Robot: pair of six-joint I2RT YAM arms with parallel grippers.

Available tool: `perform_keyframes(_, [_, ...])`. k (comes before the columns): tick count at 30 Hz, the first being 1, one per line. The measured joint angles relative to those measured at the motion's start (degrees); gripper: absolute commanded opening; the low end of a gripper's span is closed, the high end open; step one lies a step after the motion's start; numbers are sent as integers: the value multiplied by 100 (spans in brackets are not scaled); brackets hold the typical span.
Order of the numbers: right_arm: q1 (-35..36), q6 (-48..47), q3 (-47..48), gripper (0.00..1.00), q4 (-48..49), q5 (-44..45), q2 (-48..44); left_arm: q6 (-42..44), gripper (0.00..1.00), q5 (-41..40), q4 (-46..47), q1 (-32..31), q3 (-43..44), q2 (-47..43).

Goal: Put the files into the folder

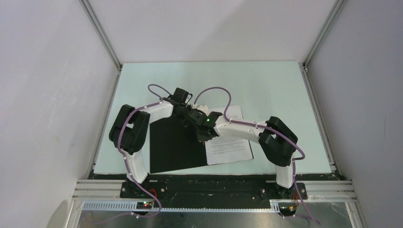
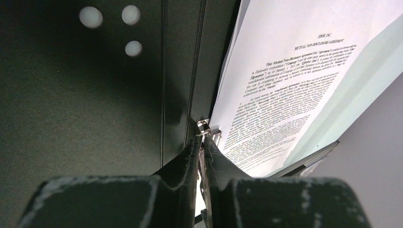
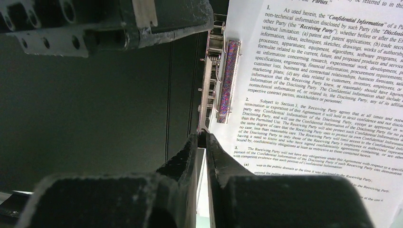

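Note:
The folder lies open on the table with its black inside up. The files, white printed sheets, lie on its right half. Both grippers meet over the spine. My left gripper is shut on the far end of the metal clip, beside the files. My right gripper is shut on the near tip of the metal clip, whose long bar lies along the left edge of the files. The folder's black cover fills the left of both wrist views.
Three white dots show on the folder's black cover. The left gripper's body hangs close above the clip in the right wrist view. White walls enclose the pale table on three sides.

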Motion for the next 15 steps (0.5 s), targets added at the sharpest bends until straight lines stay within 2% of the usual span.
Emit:
perform_keyframes(12, [-98, 103, -275, 1, 168, -20, -61, -170, 13, 39, 549, -44, -636, -179])
perform_keyframes(15, [-116, 105, -326, 1, 210, -57, -66, -326, 6, -4, 767, -52, -857, -284])
